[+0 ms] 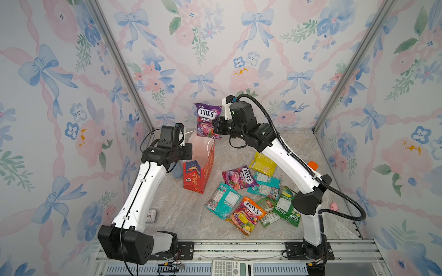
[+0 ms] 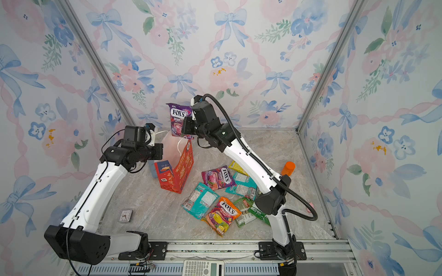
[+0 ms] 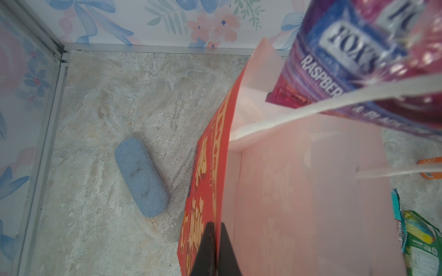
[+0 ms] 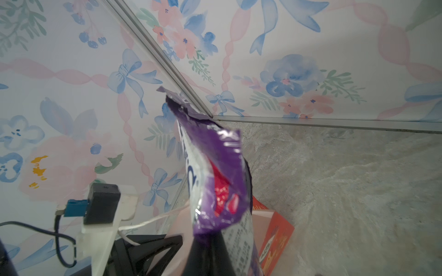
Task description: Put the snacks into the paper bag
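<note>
Right gripper (image 1: pixel 214 127) clamping purple FOX'S Berries packet (image 1: pixel 207 117) above red paper bag (image 1: pixel 202 173), left gripper (image 3: pixel 214 241) pinching bag's wall, loose snack packets (image 1: pixel 240 178) lying nearby

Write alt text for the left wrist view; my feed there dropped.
The left gripper pinches the wall of the red paper bag, whose white inside stands open. A purple FOX'S packet hangs over the mouth. A blue fabric case lies on the marble table beside the bag.
</note>
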You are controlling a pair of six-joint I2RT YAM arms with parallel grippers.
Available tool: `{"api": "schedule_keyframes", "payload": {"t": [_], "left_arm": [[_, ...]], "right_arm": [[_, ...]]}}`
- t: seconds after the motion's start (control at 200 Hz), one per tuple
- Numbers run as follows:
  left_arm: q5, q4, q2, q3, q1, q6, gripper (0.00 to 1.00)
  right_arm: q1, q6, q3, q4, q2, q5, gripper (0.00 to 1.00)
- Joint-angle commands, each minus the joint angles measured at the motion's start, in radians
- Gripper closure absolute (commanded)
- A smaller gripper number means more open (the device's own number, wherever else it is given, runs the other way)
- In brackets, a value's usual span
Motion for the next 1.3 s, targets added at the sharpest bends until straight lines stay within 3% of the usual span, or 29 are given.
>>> {"api": "schedule_keyframes", "payload": {"t": [0.0, 0.385, 0.69, 0.935, 1.175, 1.295], "left_arm": [[-0.02, 0.033, -0.025, -0.011, -0.008, -0.038, 1.0], [-0.017, 0.072, -0.049, -0.036, -0.007, -0.084, 1.0], [-0.001, 0.093, -0.078, -0.078, -0.008, -0.111, 1.0], [-0.002, 0.096, -0.077, -0.094, -0.01, -0.135, 1.0], [-0.016, 0.102, -0.076, -0.099, -0.01, -0.156, 1.0], [-0.018, 0.108, -0.077, -0.105, -0.01, -0.159, 1.0]], "right_arm": [[0.016, 0.004, -0.048, 0.07, -0.092, 0.044, 1.0], [0.023, -0.014, -0.084, 0.078, -0.13, 0.06, 1.0], [0.021, -0.055, 0.171, 0.092, -0.013, 0.115, 1.0], [0.02, 0.006, 0.311, 0.129, 0.07, 0.108, 1.0], [0.068, 0.083, 0.288, 0.173, 0.063, 0.102, 1.0], [0.083, 0.118, 0.187, 0.213, 0.016, 0.101, 1.0]]}}
